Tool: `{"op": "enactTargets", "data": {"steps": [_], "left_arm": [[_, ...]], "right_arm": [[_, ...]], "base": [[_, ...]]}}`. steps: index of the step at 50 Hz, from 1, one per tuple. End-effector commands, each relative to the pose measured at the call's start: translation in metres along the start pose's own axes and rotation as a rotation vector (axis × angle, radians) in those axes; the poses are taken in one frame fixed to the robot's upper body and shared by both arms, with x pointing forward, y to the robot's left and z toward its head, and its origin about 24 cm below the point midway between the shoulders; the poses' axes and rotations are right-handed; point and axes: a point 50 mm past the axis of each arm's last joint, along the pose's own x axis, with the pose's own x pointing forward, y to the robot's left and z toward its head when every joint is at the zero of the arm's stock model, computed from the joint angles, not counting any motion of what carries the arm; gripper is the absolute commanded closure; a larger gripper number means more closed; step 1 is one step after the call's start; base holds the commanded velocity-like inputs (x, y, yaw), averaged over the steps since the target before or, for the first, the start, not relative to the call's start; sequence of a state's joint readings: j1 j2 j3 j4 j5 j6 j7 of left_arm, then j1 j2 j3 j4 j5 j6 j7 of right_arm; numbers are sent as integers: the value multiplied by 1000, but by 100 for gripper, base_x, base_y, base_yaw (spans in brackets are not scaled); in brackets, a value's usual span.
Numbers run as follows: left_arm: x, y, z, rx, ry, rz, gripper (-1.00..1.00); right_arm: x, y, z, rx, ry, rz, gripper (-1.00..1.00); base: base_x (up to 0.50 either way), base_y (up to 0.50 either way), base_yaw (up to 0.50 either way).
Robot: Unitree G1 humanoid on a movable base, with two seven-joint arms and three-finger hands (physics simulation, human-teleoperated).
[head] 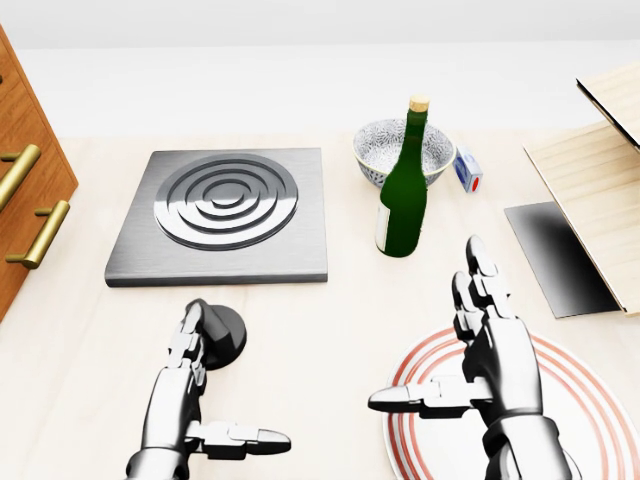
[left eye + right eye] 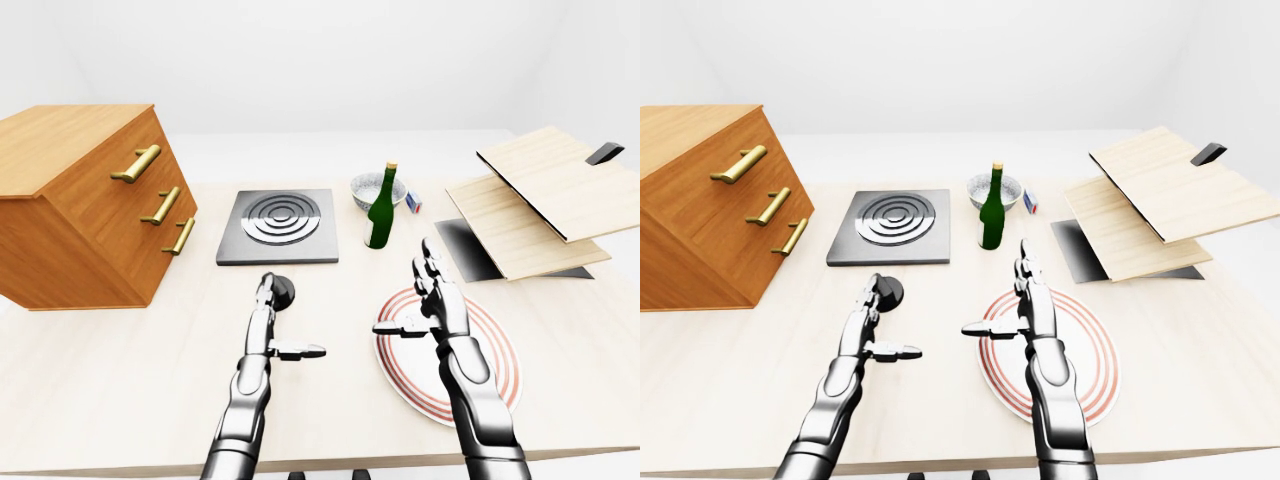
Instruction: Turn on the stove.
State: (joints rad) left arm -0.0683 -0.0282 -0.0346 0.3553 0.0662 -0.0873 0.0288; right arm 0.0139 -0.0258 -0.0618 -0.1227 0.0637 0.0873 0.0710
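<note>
The stove (image 1: 225, 215) is a grey square plate with ring burners, lying flat on the table above my hands. Its round black knob (image 1: 226, 337) sits on the table just below the plate. My left hand (image 1: 195, 390) is open, fingers straight, with its fingertips (image 1: 190, 322) at the knob's left edge and the thumb pointing right. My right hand (image 1: 470, 340) is open and empty, raised over a red-ringed plate (image 1: 590, 400), well to the right of the knob.
A green bottle (image 1: 404, 190) stands right of the stove, with a patterned bowl (image 1: 385, 145) and a small can (image 1: 467, 168) behind it. A wooden drawer chest (image 2: 80, 200) stands at the left. Tilted wooden boards (image 2: 545, 200) over a dark panel (image 1: 556, 255) are at the right.
</note>
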Motion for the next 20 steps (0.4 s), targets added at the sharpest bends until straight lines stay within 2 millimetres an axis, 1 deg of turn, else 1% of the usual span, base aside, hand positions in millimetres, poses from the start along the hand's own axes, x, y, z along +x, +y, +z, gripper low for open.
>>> {"op": "enactTargets", "data": {"steps": [1, 5, 12, 20], "left_arm": [[-2, -25, -14, -23, 64, -101, -100], [1, -31, -16, -23, 79, -117, -100], [5, -37, 1, -19, 13, -132, -100], [9, -45, 10, -14, -15, -153, -100]], "right_arm": [[1, -2, 3, 5, -14, -6, -100], [1, -2, 4, 6, -16, -5, -100], [1, -2, 2, 5, -9, -5, -100], [1, -2, 3, 6, -14, -5, -100]], "base": [[0, 0, -1], [0, 0, -1], [0, 0, 0], [0, 0, 0]]}}
